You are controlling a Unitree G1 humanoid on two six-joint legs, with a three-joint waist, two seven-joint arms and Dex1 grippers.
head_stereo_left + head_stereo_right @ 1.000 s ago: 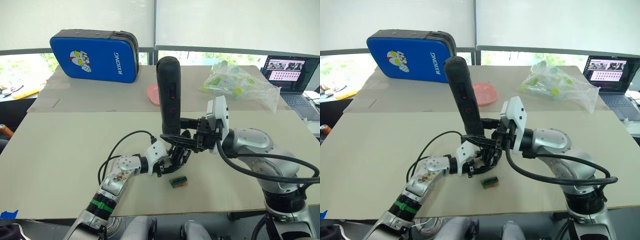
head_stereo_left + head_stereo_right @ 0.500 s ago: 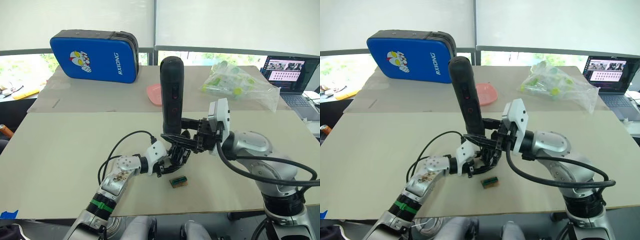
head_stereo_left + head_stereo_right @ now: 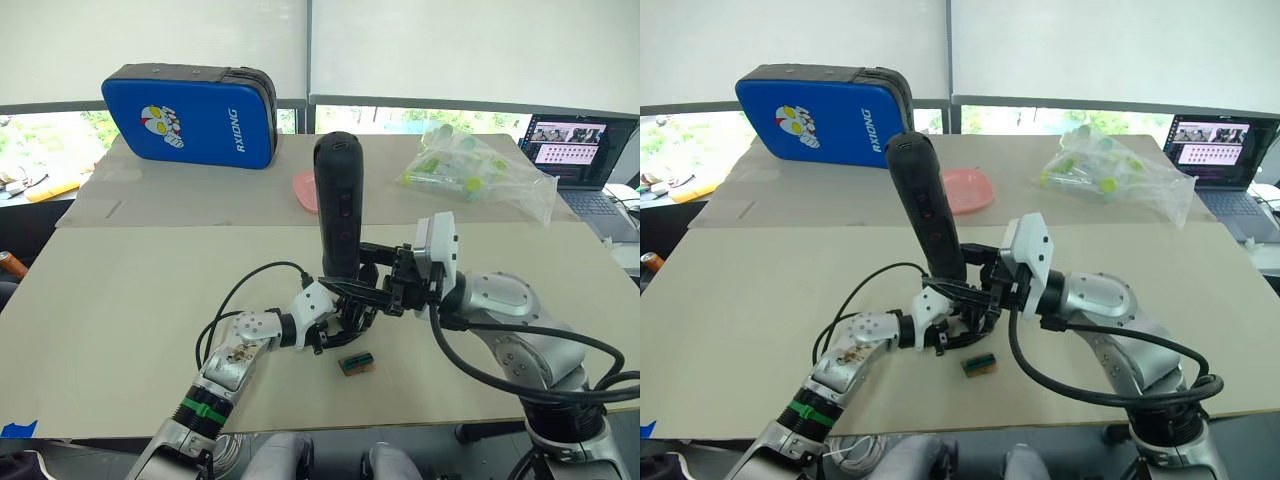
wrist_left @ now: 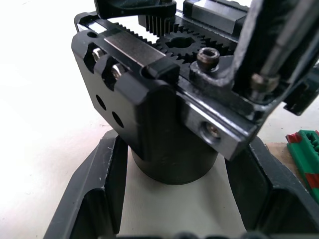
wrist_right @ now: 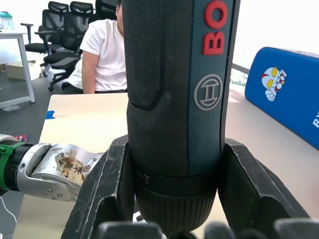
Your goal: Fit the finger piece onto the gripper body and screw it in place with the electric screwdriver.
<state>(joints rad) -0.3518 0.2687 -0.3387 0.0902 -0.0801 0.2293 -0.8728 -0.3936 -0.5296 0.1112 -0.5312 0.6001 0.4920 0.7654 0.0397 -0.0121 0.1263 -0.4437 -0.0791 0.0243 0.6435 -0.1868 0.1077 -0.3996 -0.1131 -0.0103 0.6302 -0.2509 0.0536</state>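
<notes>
My left gripper (image 3: 342,318) is shut on the gripper body (image 4: 149,119), a black block with exposed gears and a metal bracket, and holds it just above the table's middle. Upright above the body stands the electric screwdriver (image 3: 338,205), a thick black cylinder, with my right gripper (image 5: 175,149) shut around its lower end. Its thin metal bit (image 4: 286,37) comes down onto the bracket. A black piece (image 4: 256,45) beside the bit looks like the finger piece, mostly hidden. A screw head (image 4: 208,56) shows on the bracket.
A small green-and-brown block (image 3: 357,362) lies just in front of the grippers. At the back are a blue case (image 3: 190,112), a pink dish (image 3: 305,188) and a plastic bag (image 3: 475,165). A laptop (image 3: 575,150) is far right. A seated person (image 5: 102,55) is beyond the table.
My right gripper has come down a little with the screwdriver, which has lowered toward the gripper body. My left gripper has stayed where it was.
</notes>
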